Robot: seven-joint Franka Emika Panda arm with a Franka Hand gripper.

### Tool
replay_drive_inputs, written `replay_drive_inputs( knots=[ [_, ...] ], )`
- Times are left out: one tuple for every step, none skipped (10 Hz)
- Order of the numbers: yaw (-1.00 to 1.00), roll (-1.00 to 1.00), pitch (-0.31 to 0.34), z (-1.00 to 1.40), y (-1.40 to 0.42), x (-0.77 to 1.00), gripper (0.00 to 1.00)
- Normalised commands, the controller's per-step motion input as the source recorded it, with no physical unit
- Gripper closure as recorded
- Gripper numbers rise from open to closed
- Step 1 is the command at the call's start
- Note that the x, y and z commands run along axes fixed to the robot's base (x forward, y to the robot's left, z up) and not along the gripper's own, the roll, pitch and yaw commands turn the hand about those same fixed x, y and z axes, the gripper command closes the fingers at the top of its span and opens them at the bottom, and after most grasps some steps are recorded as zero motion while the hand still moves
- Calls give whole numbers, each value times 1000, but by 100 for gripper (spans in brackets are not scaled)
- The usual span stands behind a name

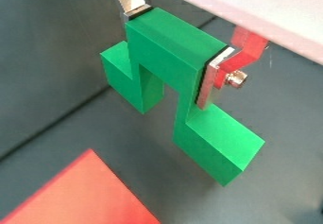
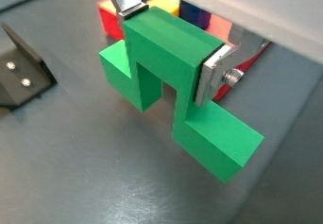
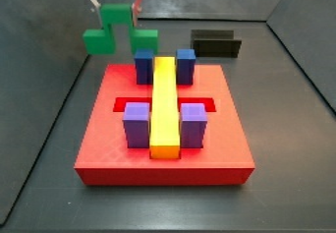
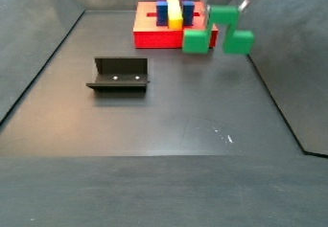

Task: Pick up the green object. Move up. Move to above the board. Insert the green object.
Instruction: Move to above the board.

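Note:
My gripper (image 1: 172, 46) is shut on the green object (image 1: 173, 86), a bright green arch held by its raised middle with both legs hanging down. It shows the same way in a wrist view (image 2: 171, 81). In a side view the green object (image 3: 116, 36) hangs in the air beyond the far left corner of the board (image 3: 105, 144), under the gripper (image 3: 116, 3). In a side view the green object (image 4: 214, 33) hangs just to the right of the board (image 4: 153, 37). The board is a red slab bearing a long yellow bar (image 3: 164, 99) and blue and purple blocks.
A dark L-shaped bracket (image 3: 217, 43) lies on the floor behind the board. The fixture (image 4: 119, 75) stands on the dark floor and shows in a wrist view (image 2: 23, 69). Grey walls ring the floor.

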Motion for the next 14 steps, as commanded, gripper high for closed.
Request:
replay_drive_inputs(
  knots=[
    [0,0,0,1400,0,0,100],
    [-2,-3,49,1400,6,-19,100],
    [-4,-17,56,1400,3,-45,100],
    [-5,-59,26,1400,0,-16,100],
    [-10,-67,67,1400,5,51,100],
    [-12,-61,108,875,1,45,100],
    [-10,-54,95,483,4,31,100],
    [-8,-54,59,238,4,40,100],
    [-73,-25,371,351,-1400,852,100],
    [-50,39,403,309,-1400,856,100],
    [-6,99,434,293,-1400,914,100],
    [-7,35,384,312,-1400,1020,100],
    [2,29,283,336,-1400,990,100],
    [6,61,182,162,-674,465,100]
  ],
)
